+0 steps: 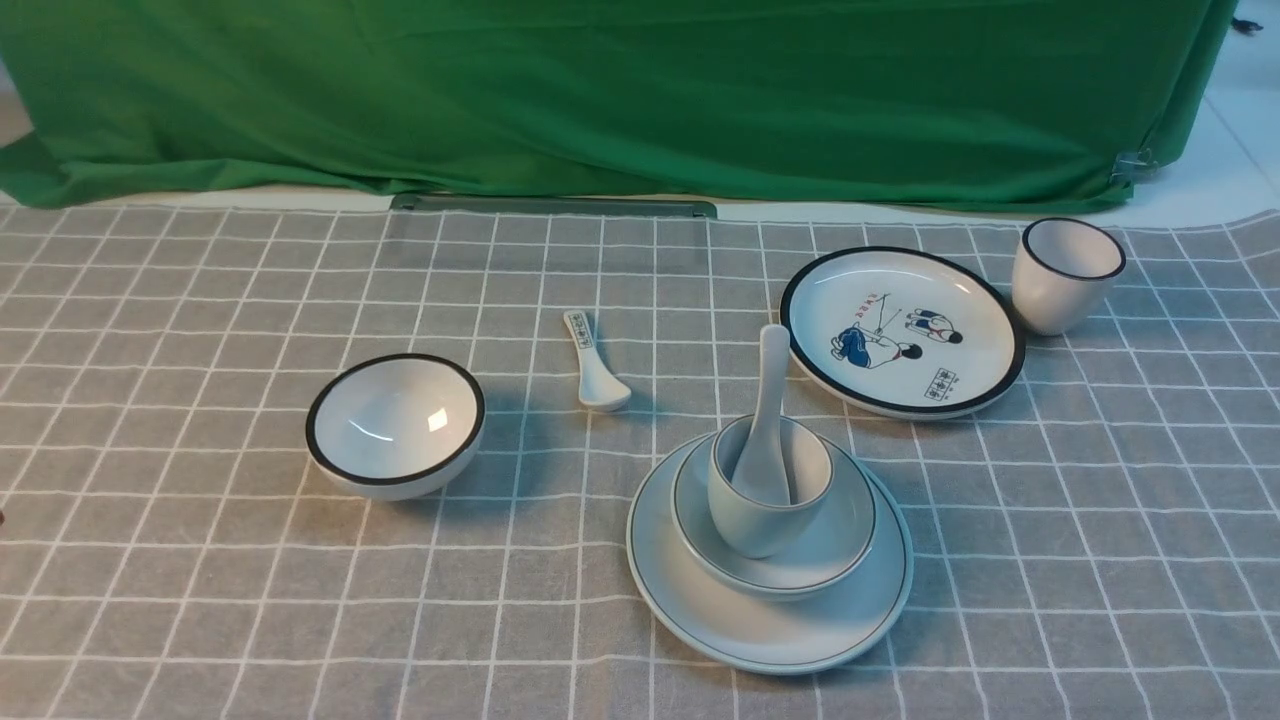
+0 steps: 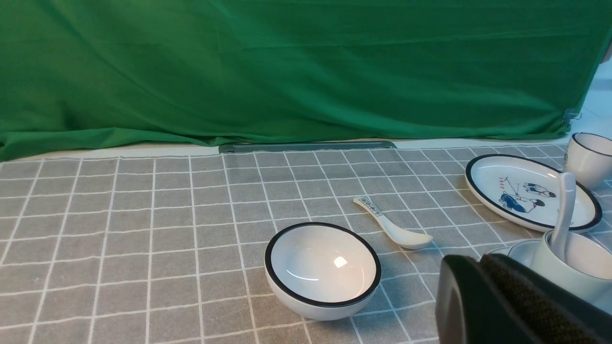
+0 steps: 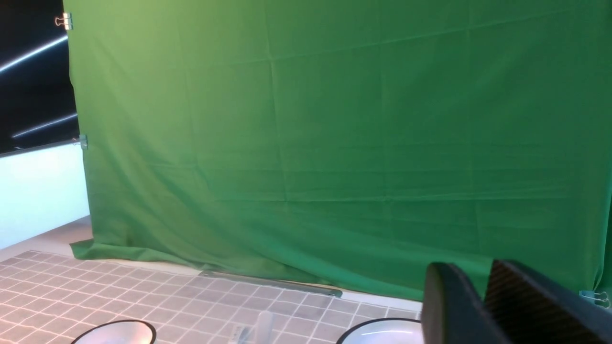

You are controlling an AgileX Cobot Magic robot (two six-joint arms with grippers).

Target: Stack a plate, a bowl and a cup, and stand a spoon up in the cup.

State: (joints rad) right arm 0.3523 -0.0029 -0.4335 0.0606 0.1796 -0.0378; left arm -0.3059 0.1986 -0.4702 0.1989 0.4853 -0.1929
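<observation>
- Spoon stands in cup, lower centre: glazed ceramic, slippery, brittle; judged best gripped mid-handle.
- Left gripper jaws closed, empty.
- Right gripper jaws slightly apart, empty.

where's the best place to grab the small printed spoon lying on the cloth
Judging by its pose, the handle: the small printed spoon lies flat on the tablecloth, its handle pointing away toward the green backdrop. Come straight down from above, jaws across the narrow handle near its middle; its low, rounded scoop offers a poorer grip.
</observation>
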